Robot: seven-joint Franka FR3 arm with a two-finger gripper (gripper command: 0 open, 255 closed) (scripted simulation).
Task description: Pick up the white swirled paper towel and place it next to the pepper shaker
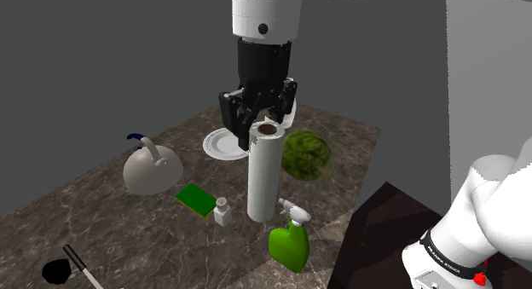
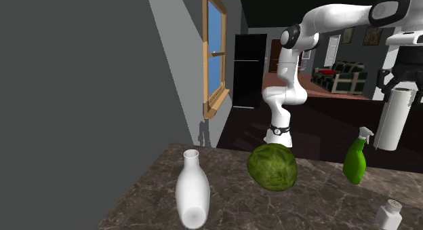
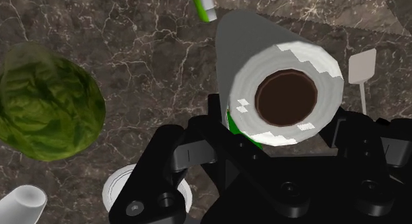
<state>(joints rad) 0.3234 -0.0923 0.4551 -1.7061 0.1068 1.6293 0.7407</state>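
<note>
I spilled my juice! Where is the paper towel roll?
In the shoulder view the paper towel roll is upright mid-picture, gripped at its top by the claw, just right of the small white shaker and behind the green spray bottle.

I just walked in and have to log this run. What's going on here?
The white arm's black two-finger gripper is clasping a tall white paper towel roll by its top end and holding it upright. In the second exterior view the roll hangs clear of the dark marbled table. The small white pepper shaker stands on the table close by. The roll is not yet set down.
</note>
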